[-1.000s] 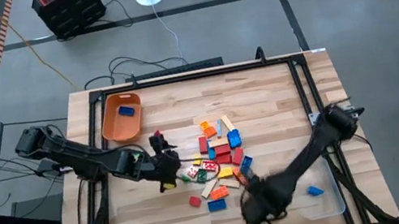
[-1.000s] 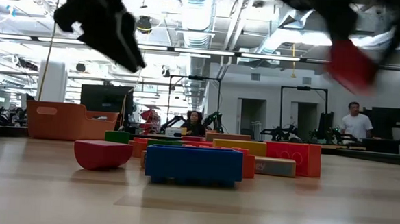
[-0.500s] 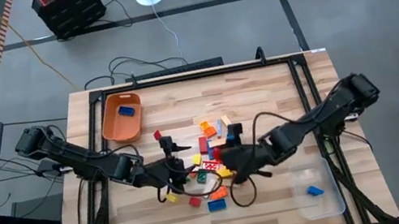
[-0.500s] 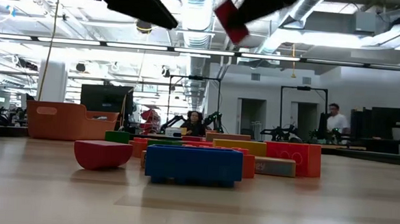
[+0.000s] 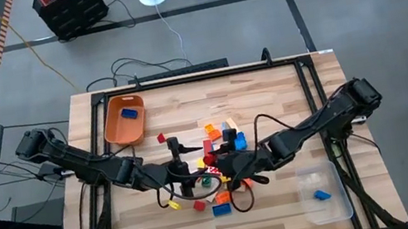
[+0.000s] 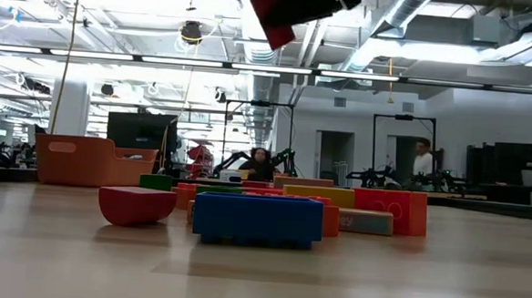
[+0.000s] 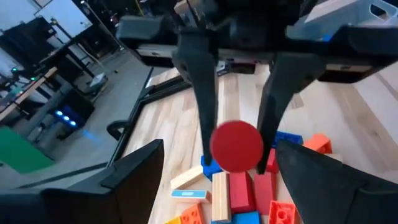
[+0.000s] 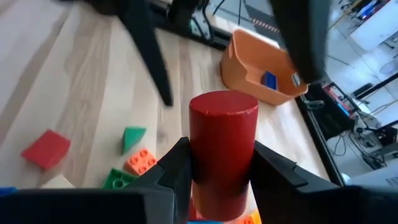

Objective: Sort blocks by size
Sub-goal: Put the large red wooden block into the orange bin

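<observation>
A red cylinder block (image 8: 222, 149) is pinched between the two fingers of the right hand (image 8: 217, 180), upright in the grip, with its round end seen facing the left wrist camera (image 7: 236, 147). In the low view the same red block (image 6: 266, 5) is seen lifted well above the surface, near the top of the picture. In the high view the right hand (image 5: 229, 163) is placed over the middle of the surface (image 5: 268, 95), directly above the cluster of blocks (image 5: 221, 141), and the left hand (image 5: 186, 168) is found just beside it, the two facing one another across a narrow gap. The left hand's fingers (image 7: 202, 74) are spread wide, one on each side of the red cylinder as seen from the left wrist, and nothing is held between them; whether they touch the cylinder cannot be told. The remaining blocks are scattered beneath and around both hands: a long blue brick (image 6: 257, 219) and a red rounded piece (image 6: 135, 204) are seen nearest in the low view, with a red brick (image 6: 390, 210) and a yellow one (image 6: 318, 195) behind them. A small green wedge (image 8: 133, 137) and a flat red piece (image 8: 46, 148) lie on the wood below the right hand. One blue block (image 5: 130, 112) lies inside the orange bin (image 5: 115, 128) near the left rear corner, and another blue block (image 5: 320, 194) lies in the clear tray (image 5: 338, 207) at the right front.
</observation>
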Motion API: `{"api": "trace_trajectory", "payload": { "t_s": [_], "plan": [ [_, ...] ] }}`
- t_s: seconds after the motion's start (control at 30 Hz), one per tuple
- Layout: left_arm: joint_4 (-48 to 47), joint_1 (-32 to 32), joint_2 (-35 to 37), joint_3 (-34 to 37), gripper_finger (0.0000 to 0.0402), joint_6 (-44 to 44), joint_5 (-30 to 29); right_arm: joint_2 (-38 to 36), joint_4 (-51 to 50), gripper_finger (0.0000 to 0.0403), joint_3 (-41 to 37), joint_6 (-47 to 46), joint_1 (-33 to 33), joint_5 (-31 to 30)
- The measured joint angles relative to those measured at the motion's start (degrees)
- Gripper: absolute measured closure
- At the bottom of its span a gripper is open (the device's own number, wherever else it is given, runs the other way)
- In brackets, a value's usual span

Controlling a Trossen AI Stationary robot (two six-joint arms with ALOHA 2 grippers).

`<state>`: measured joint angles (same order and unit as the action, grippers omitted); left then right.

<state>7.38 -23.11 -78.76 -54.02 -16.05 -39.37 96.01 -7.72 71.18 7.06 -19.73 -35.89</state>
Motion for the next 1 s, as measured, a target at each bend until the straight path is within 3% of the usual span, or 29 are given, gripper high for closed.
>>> {"api": "trace_trajectory", "payload": {
  "t_s": [0.43, 1.0],
  "plan": [
    [0.6, 0.0, 0.0, 0.0, 0.0109, -1.6, 0.0, 0.0, 6.6, 0.0249, 0.0, 3.8, -0.2, 0.0],
    [3.9, 0.0, 0.0, 0.0, 0.0262, -2.3, 0.0, -0.1, 6.9, 0.0234, 0.0, 3.7, -0.1, 1.2]
  ]
}}
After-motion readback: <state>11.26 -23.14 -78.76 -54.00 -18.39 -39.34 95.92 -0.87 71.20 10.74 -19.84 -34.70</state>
